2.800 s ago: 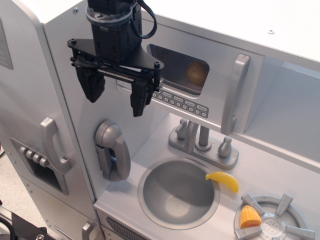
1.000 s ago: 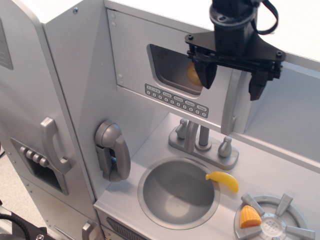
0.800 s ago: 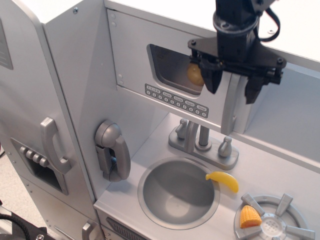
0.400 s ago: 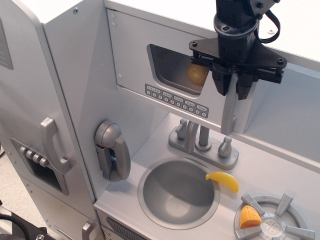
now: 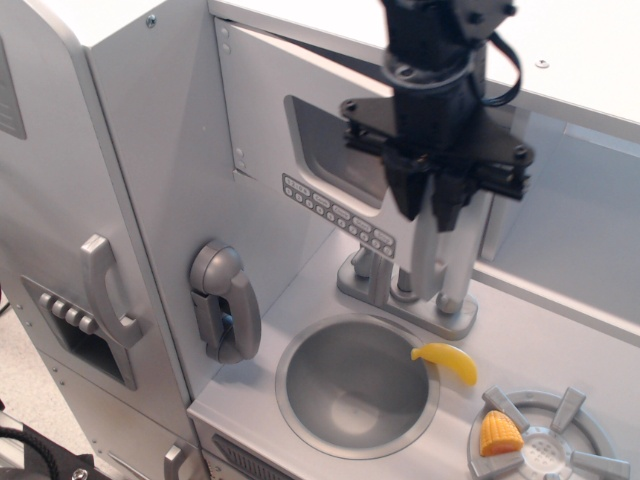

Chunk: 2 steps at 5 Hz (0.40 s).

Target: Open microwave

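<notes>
Microwave [image 5: 300,140] sits in the upper part of the toy kitchen, above the sink [image 5: 355,385], and its door is swung partly out from the cabinet on hinges at its left edge. The door carries a dark rounded window [image 5: 325,145] and, below it, a slanting row of small buttons [image 5: 338,216]. At the door's free right edge hangs the vertical grey bar handle [image 5: 428,255], which reaches down in front of the faucet [image 5: 405,295].

The black gripper [image 5: 430,200] comes down from the top of the picture and is clenched on the handle, one finger on each side of the bar near its upper end. A black cable loops beside the arm's wrist.

To the right of the door the cabinet opening shows as a pale recess. Left of the microwave stands the tall fridge door [image 5: 60,200] with its own curved handle [image 5: 110,290] and a dispenser panel below. A grey toy phone [image 5: 225,300] hangs on the side wall next to the sink.

On the counter, a yellow banana [image 5: 447,363] lies touching the sink's right rim. Further right, a piece of corn [image 5: 498,433] rests on the left part of the burner [image 5: 555,440].
</notes>
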{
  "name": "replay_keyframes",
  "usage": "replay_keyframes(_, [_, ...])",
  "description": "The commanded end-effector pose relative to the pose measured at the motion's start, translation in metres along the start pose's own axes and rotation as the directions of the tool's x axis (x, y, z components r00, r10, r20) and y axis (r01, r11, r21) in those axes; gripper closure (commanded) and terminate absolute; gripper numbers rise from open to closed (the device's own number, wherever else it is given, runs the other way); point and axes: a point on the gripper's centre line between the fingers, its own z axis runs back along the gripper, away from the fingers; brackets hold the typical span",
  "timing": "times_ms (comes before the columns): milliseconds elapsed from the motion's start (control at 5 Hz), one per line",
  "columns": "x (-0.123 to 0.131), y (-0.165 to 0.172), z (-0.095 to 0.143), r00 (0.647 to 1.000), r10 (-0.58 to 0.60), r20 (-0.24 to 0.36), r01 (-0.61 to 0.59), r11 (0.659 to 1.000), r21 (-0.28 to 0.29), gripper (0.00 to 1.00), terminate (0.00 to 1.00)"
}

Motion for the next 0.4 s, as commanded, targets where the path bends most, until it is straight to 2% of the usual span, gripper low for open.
replay_keyframes(0, [-0.032, 0.025, 0.027, 0.994, -0.039, -0.099, 0.042, 0.999, 0.026, 0.00, 0.00])
replay_keyframes(200, [-0.038, 0.001, 0.030, 0.979, -0.099, -0.176, 0.099, 0.995, -0.010, 0.00, 0.00])
